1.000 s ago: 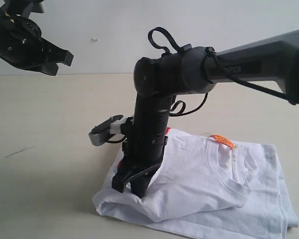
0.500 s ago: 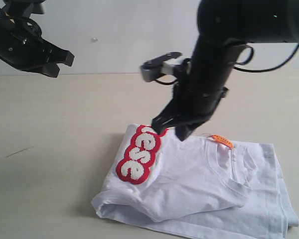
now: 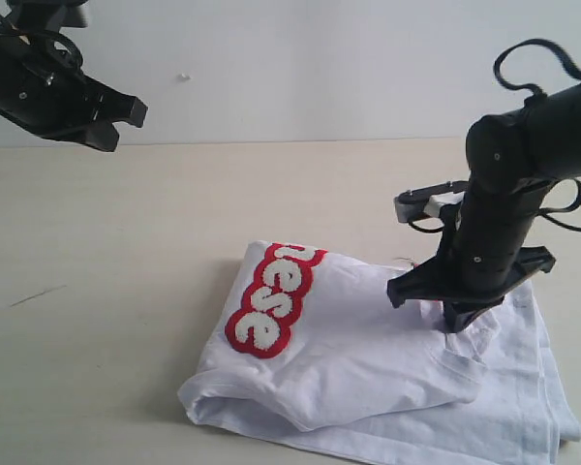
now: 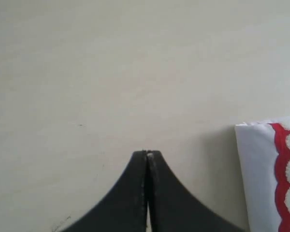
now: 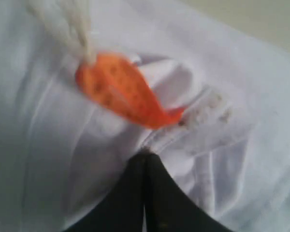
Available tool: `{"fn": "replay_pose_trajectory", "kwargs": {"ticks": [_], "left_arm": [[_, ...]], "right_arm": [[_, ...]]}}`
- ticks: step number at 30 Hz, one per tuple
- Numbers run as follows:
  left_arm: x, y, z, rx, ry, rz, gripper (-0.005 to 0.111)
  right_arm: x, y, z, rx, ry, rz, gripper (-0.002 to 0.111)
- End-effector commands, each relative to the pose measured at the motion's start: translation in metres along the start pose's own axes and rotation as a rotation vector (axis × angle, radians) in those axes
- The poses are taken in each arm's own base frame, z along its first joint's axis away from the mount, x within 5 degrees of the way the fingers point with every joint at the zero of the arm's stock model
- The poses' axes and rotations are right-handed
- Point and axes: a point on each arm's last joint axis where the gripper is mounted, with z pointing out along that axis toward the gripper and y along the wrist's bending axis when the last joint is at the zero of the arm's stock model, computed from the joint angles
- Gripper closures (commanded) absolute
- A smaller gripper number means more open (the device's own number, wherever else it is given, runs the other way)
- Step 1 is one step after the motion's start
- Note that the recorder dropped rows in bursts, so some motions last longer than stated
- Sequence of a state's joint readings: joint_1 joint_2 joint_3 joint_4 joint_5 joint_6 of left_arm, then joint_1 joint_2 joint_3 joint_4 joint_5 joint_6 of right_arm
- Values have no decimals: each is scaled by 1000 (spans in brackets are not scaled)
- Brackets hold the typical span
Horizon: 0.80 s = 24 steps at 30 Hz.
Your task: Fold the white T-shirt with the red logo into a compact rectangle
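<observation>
The white T-shirt (image 3: 368, 358) lies folded on the table, with the red logo (image 3: 271, 300) along its left folded edge. My right gripper (image 3: 460, 318) is down on the collar area, jaws shut. In the right wrist view its tips (image 5: 146, 155) touch the ribbed collar of the T-shirt (image 5: 241, 96) just beside the orange tag (image 5: 121, 92); no cloth shows between the jaws. My left gripper (image 3: 131, 111) hangs high at the far left, shut and holding nothing (image 4: 147, 153). The left wrist view catches one corner of the T-shirt (image 4: 255, 169) and the logo (image 4: 286, 174).
The beige table (image 3: 107, 252) stretches left of and behind the shirt. A faint dark scratch (image 3: 37, 295) marks it at the left. A white wall (image 3: 300, 68) rises behind the table.
My right arm has swung from the shirt's left folded edge up and across to the collar on the right, uncovering the red logo. The left arm has stayed still.
</observation>
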<state>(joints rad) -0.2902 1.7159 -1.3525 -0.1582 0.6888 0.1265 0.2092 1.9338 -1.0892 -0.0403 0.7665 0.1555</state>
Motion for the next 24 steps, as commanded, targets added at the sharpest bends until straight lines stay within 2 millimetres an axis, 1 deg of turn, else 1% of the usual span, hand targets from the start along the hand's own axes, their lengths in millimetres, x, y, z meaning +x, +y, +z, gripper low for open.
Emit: {"fn": "replay_pose_trajectory", "kwargs": {"ticks": [1,3,6,8,9,13,18,21,24], "left_arm": [[0,0,-2,1,-8,-5,107],[0,0,-2,1,-8,-5,107],[-1,0,-2,0,-15,-5,107],[-2,1,-2,-1,-26,-5,107],[-2,1,-2,-3,-31,-4,107],[-4,1,-2,-8,-52,2,107],[0,1,-2,-3,-11,2,107],[6,-1,-2,14,54,-8,107],[19,-7,-4,75,200,-43,107]], "right_arm": [[-25,2,27,-6,-39,9,108],[-41,5,36,-10,-65,1,108],[-64,9,40,-27,-109,-22,108],[-73,16,40,-75,-121,-16,108],[-75,24,39,-116,-124,-19,108],[-73,58,36,-250,-122,-79,108],[-62,93,33,-329,-83,-118,108],[-56,104,29,-336,-62,-157,108],[-58,104,19,-338,-99,-160,108]]}}
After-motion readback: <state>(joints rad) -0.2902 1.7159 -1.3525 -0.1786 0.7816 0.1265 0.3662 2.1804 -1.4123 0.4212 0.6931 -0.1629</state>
